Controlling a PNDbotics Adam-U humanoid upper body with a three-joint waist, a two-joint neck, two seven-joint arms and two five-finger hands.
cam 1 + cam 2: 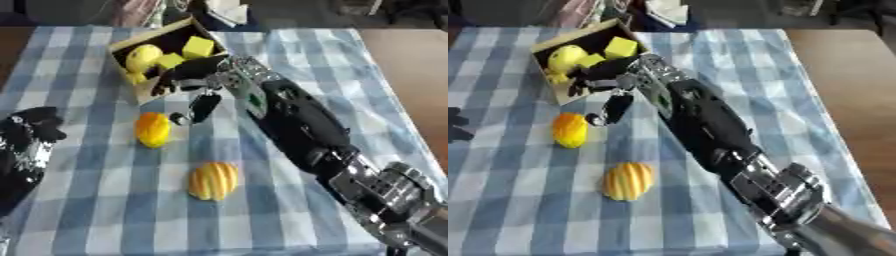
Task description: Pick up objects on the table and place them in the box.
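Note:
A cardboard box point(147, 92) stands at the far left of the checked cloth and holds several yellow pieces, a round one point(143, 56) and blocks point(198, 47). My right hand point(194, 82) reaches over the box's near right corner, its fingers spread open and reaching left with nothing in them. An orange-yellow fruit point(152, 129) lies on the cloth just below the box. A ribbed yellow object point(214, 180) lies nearer me. My left hand point(31, 131) is raised at the left edge, fingers roughly level.
The blue-and-white checked cloth point(105, 210) covers the table. A bare brown tabletop point(411, 65) shows at the right. Clutter and white paper point(229, 11) lie beyond the far edge.

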